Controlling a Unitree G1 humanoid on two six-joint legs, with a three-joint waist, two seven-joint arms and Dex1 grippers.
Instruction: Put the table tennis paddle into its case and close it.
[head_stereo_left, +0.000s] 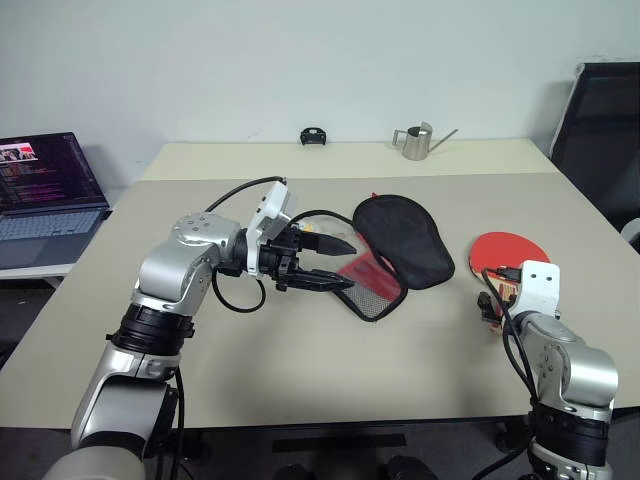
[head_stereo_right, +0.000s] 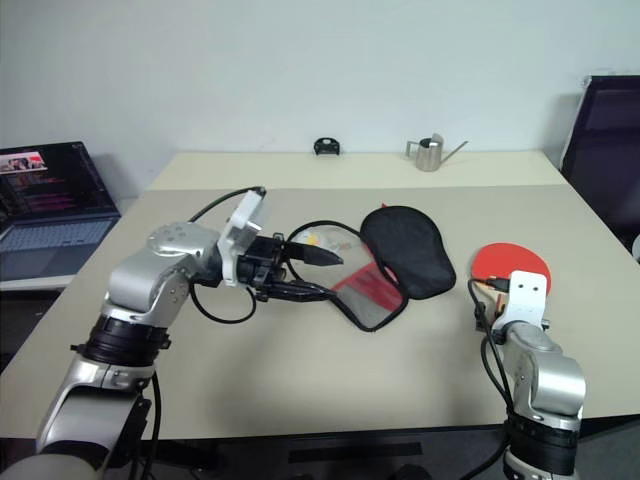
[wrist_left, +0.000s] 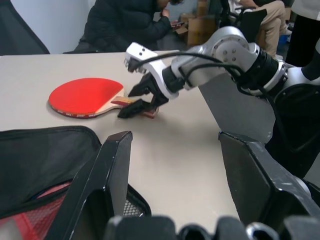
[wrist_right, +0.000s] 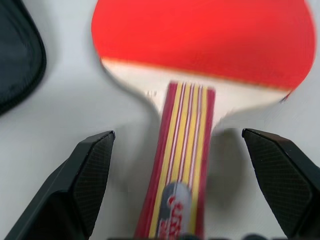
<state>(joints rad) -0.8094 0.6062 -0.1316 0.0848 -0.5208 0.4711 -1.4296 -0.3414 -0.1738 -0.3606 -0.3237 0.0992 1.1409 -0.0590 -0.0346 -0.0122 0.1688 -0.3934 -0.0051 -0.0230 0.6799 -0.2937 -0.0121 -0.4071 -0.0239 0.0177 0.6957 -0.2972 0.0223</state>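
The table tennis paddle (wrist_right: 200, 45) is lying flat on the worktop (head_stereo_left: 300, 370), right of the case (head_stereo_left: 400, 240); right tool (wrist_right: 177, 185) is straddling its stiff, light handle, fingers apart; left tool (head_stereo_left: 335, 265) is hovering apart, empty

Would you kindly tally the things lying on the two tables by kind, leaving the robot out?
Table tennis paddle: 1
Case: 1
Metal watering can: 1
Small black object: 1
Laptop: 1
Total: 5

a beige table (head_stereo_left: 300, 370) carries an open case (head_stereo_left: 395, 250) near its centre, a red paddle (head_stereo_left: 508, 254) at three o'clock, and a metal watering can (head_stereo_left: 415, 142) at twelve o'clock.
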